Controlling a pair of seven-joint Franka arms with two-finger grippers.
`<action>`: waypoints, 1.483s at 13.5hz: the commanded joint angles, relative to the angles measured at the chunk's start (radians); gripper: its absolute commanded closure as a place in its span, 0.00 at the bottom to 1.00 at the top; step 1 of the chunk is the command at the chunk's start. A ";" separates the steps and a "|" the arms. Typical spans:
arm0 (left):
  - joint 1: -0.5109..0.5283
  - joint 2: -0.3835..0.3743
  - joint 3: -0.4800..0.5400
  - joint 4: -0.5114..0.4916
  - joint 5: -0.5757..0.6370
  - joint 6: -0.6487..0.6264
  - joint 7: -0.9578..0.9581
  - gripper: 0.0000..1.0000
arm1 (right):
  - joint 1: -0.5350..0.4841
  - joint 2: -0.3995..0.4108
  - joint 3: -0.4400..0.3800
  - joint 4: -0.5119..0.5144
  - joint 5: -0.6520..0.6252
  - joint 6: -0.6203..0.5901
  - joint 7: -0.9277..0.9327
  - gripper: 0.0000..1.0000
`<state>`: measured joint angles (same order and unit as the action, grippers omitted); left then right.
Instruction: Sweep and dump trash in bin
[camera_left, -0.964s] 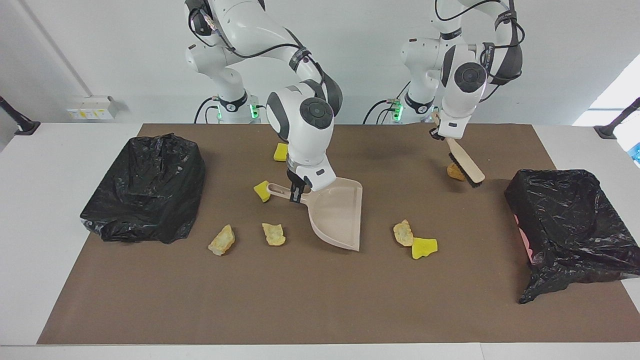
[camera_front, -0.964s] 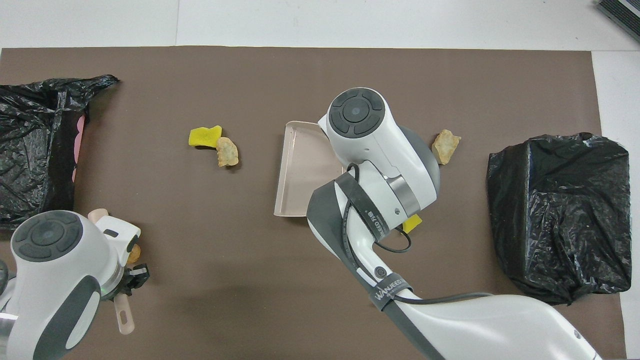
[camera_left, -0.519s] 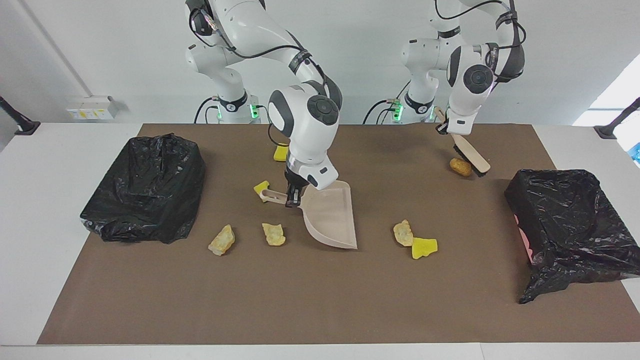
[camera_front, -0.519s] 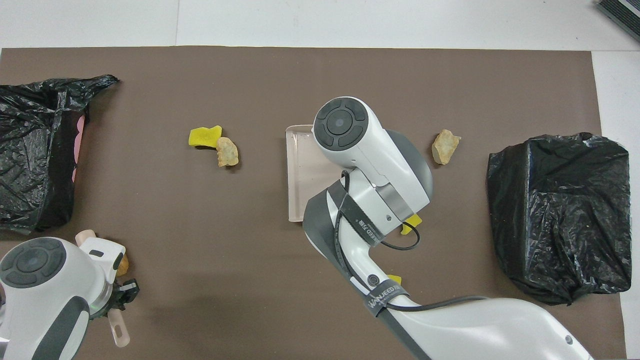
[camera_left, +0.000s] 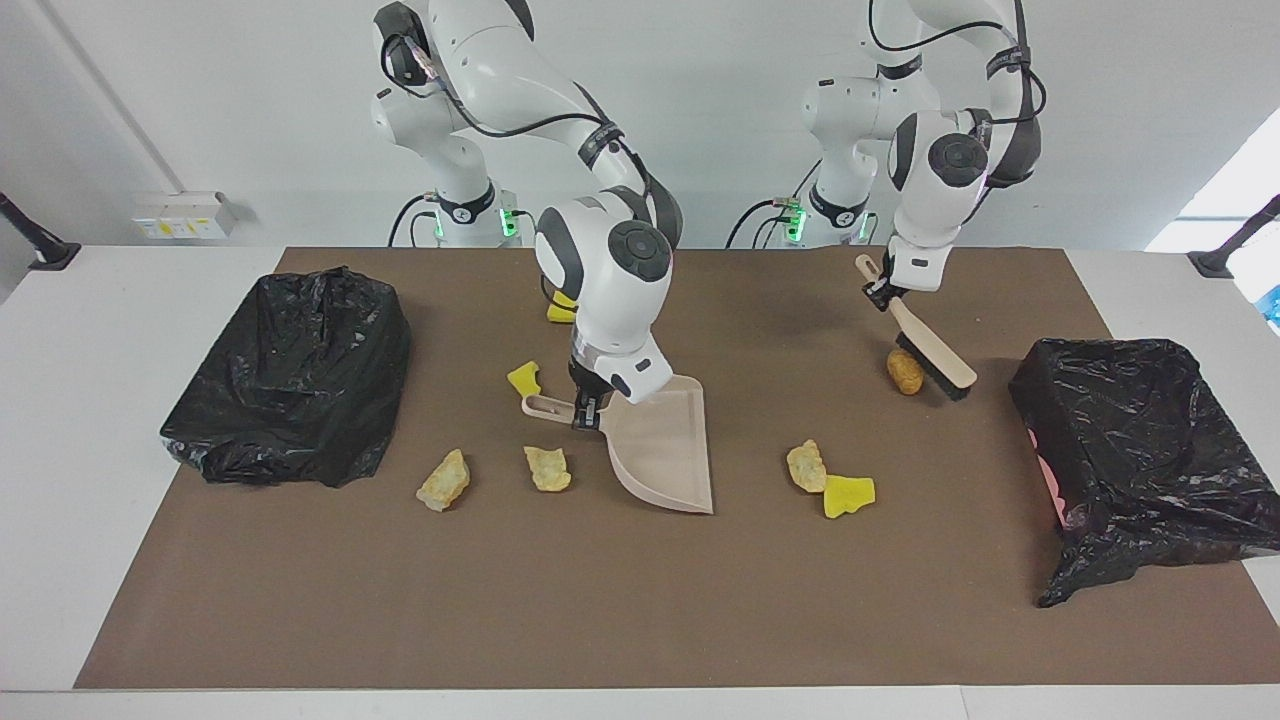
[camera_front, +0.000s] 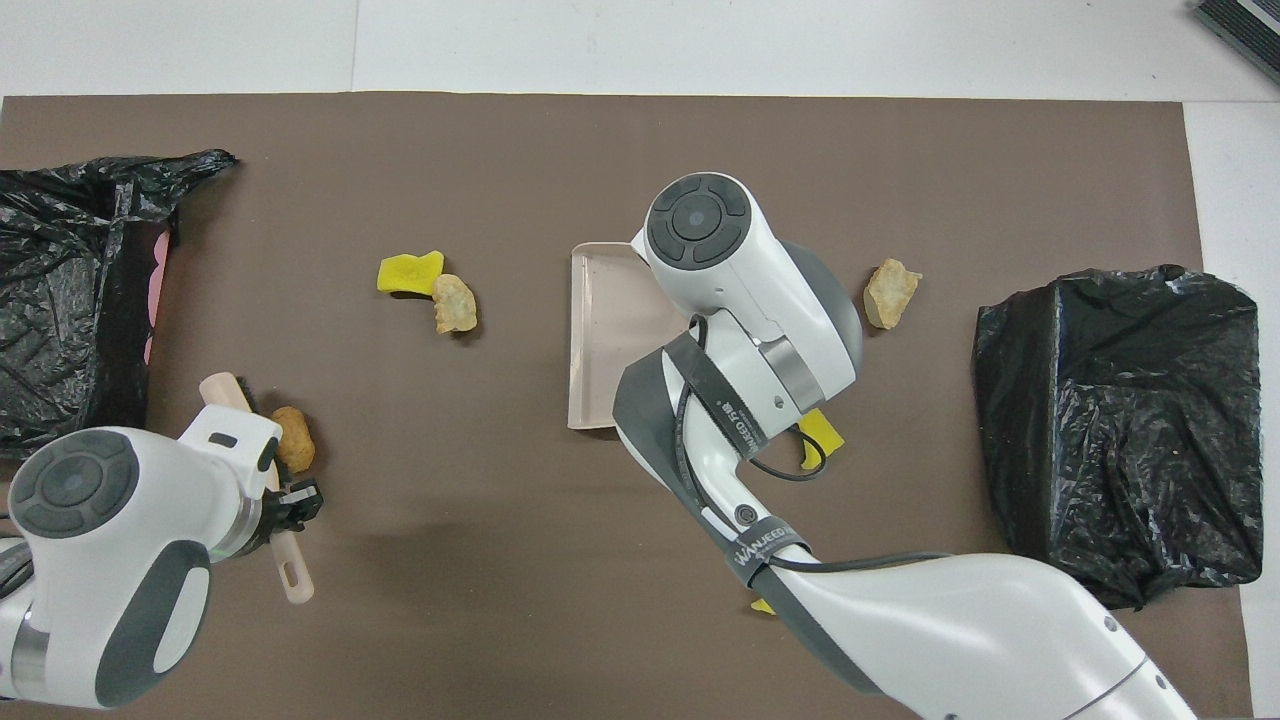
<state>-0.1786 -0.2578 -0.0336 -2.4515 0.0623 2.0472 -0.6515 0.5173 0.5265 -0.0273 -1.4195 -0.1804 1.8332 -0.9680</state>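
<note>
Centrally, right pincer (camera_left: 587, 408) clamps empty dustpan (camera_left: 665, 450), left pincer (camera_left: 880, 292) grips brush (camera_left: 932, 350), both bins' (camera_left: 290, 375) contents unseen.

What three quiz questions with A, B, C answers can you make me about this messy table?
1. Where is the orange-brown lump?
A. beside the brush
B. on the floor
C. on top of an arm

2. How many black-bagged bins are on the table?
A. one
B. two
C. three

3. What is the right gripper doing?
A. its fingers are shut on the dustpan handle
B. it is open and empty
C. it is holding a cup

Answers:
1 A: the lump lies on the mat right by the bristles of the brush, which the left gripper holds.
2 B: one bin stands at each end of the table.
3 A: the fingers clamp the handle, with the pan's mouth just above the mat.
</note>
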 joint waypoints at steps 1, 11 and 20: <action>-0.045 0.142 0.003 0.190 -0.042 -0.028 0.000 1.00 | -0.003 0.038 0.012 0.047 0.029 -0.002 0.028 1.00; 0.070 0.218 0.008 0.244 -0.041 -0.009 0.446 1.00 | 0.024 0.040 0.013 0.036 0.062 0.050 0.032 1.00; 0.034 0.333 0.011 0.316 -0.052 0.076 0.627 1.00 | 0.041 0.032 0.012 -0.025 0.058 0.081 0.025 1.00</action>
<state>-0.1499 0.0521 -0.0248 -2.1705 0.0278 2.1142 -0.0584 0.5594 0.5657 -0.0196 -1.4127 -0.1224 1.8866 -0.9524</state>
